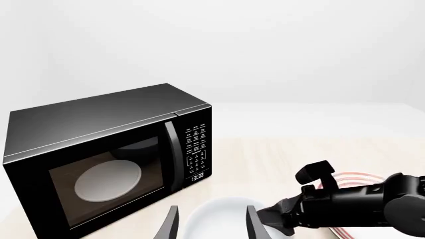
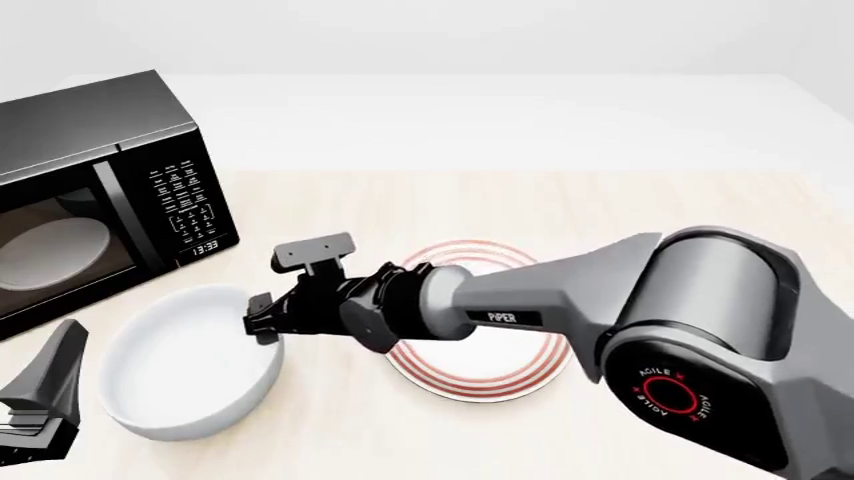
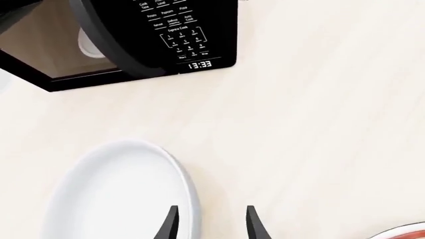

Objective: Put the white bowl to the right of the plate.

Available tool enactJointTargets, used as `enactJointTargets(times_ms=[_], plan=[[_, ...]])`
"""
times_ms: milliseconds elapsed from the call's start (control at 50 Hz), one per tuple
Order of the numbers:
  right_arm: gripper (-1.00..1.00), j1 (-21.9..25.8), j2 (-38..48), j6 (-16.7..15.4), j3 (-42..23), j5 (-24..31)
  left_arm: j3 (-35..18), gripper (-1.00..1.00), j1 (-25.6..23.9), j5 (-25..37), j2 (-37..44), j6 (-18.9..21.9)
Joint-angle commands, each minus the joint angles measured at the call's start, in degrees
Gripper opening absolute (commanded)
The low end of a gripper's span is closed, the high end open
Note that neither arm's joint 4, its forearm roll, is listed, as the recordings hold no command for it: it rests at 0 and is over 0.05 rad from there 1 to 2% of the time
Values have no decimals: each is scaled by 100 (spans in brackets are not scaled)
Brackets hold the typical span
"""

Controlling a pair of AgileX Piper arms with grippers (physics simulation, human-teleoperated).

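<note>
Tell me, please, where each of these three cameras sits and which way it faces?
Front view: fixed above and behind the arms, facing forward and down at the white bowl, the plate and the right gripper.
Left wrist view: behind the left gripper, facing the microwave; the right arm crosses it.
Right wrist view: behind the right gripper, looking down at the bowl's rim.
All three share the bowl and microwave.

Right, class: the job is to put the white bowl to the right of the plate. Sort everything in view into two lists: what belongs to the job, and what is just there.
Belongs to the job:
- bowl
- plate
- right gripper, fingers at the bowl's rim

Just there:
- microwave
- bowl's reflection in its door
- left gripper, off to the side
</note>
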Motion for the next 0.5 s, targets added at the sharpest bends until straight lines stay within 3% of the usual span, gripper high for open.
enactJointTargets(times_ms=[20,260,280,500], plan=[[100,35,136,62,8,-38,0,100,0,0,0,0],[100,63,215,112,-1,-71,0,100,0,0,0,0],[-100,22,197,104,14,-78,0,100,0,0,0,0],[-100,28,39,-24,89,-45,0,100,0,0,0,0]])
